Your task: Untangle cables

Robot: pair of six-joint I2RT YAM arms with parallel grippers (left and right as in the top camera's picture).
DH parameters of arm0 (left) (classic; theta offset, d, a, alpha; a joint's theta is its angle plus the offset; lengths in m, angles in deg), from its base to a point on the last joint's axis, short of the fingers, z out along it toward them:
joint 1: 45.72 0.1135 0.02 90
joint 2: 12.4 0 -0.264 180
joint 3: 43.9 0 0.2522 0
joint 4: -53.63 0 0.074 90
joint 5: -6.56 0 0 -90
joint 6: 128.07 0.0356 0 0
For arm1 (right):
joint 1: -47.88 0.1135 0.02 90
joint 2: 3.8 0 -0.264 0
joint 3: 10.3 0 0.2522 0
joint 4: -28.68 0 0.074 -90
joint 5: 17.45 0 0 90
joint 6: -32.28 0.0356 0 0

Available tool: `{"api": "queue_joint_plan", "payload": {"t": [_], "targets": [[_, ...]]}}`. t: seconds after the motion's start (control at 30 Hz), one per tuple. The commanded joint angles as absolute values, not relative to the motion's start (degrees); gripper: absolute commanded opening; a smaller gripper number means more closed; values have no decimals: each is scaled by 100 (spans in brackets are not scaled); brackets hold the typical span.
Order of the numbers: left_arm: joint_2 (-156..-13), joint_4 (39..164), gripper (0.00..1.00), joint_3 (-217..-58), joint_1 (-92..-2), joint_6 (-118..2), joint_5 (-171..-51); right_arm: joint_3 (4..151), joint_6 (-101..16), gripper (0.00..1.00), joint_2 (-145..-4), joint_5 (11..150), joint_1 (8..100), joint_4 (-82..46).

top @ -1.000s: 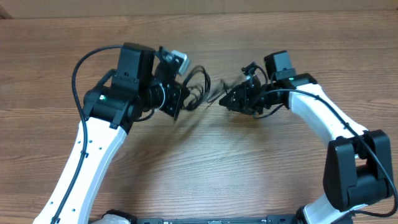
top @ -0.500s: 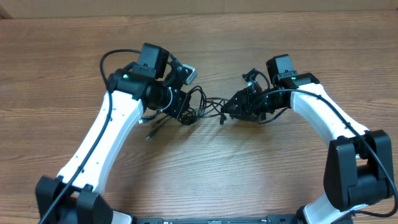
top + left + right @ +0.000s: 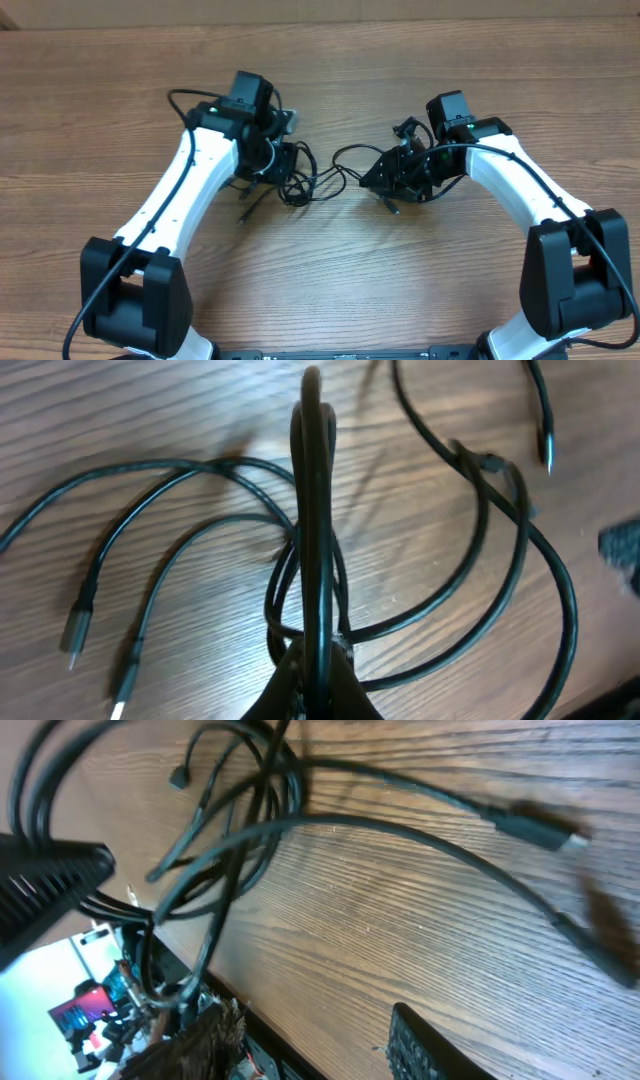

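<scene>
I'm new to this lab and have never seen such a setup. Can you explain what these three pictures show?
Two white-and-black robot arms, the left arm and the right arm, work at a wooden table. The wide picture looks down from above. The other two come from a camera on each wrist, so each shows its own fingers close up. Above the table hangs a tangle of thin black cables with plug ends. The left gripper is shut, apparently pinching cable loops. The right gripper is open and holds nothing.

The cables (image 3: pixel 325 180) loop across the gap between the left gripper (image 3: pixel 290 178) and the right gripper (image 3: pixel 388 180), blocking it. Bare table (image 3: pixel 330 290) lies open toward the near and far edges.
</scene>
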State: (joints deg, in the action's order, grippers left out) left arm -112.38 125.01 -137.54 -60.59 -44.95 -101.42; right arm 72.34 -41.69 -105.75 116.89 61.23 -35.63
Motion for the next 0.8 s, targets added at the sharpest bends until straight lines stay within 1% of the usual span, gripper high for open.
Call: {"api": "queue_joint_plan", "payload": {"t": [0.0, 0.1, 0.27, 0.4, 0.6, 0.77], "targets": [[-11238, 12479, 4, -13721, -5808, -4862, -10194, 7206, -3911, 50, -10420, 11498, 6383, -3464], [-11238, 12525, 4, -13721, -5596, -4860, -10631, 7206, -3590, 55, -10420, 11302, 6667, -3246], [-11238, 12565, 4, -13721, -5253, -5054, -11364, 7206, -3192, 57, -10422, 11013, 7163, -2809], [-11238, 12565, 4, -13721, -4899, -5369, -12076, 7206, -3173, 59, -10422, 10808, 7489, -2564], [-11238, 12687, 4, -13721, -4339, -6051, -13208, 7206, -3175, 60, -10422, 10307, 7672, -2472], [-11238, 13013, 4, -13721, -4188, -6724, -13449, 7206, -3164, 61, -10422, 10062, 7670, -2240]]}}
